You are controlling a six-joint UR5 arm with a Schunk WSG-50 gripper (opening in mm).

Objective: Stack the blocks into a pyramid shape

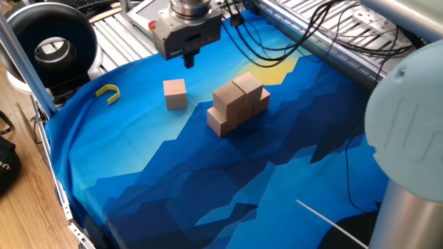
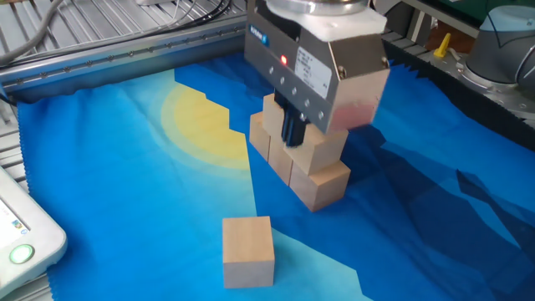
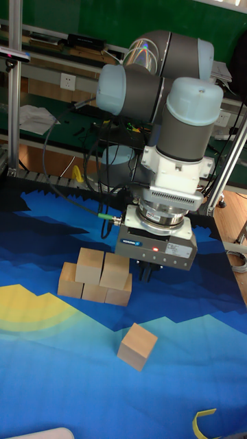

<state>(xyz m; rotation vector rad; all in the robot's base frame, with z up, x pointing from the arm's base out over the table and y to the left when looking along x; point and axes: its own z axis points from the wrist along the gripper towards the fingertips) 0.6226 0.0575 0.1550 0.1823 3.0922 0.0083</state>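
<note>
Nearest the camera in the other fixed view, the loose block [image 2: 248,251] sits alone and flat on the blue cloth [image 2: 125,209] that covers the worktop, well apart from the rest. This sixth cube is the one you must fetch. Behind it stands the stack [image 2: 311,167]: three blocks in a touching row with two more on top, so only the apex is missing. The gripper [image 2: 292,142] hangs above the cloth, just to the right of the stack in the tall fixed view. Its dark fingers [image 2: 288,130] are drawn close together and grip nothing. To do this step well, spread the fingers wider than the cube before you descend, though the gripper's body is much wider than the cube. The loose block appears turned slightly out of line with the row, so rotate the wrist until the fingers face two of its parallel sides. Come straight down, centred, and close on the upper half so the lower half stays free for seating. When you carry it over, approach from above, not from the side, because a sideways brush would likely shift the upper pair. Set it across the seam between those two. Farthest off, in one fixed view, the yellow hook [image 1: 108,93] lies near the cloth's edge; leave it alone.
</note>
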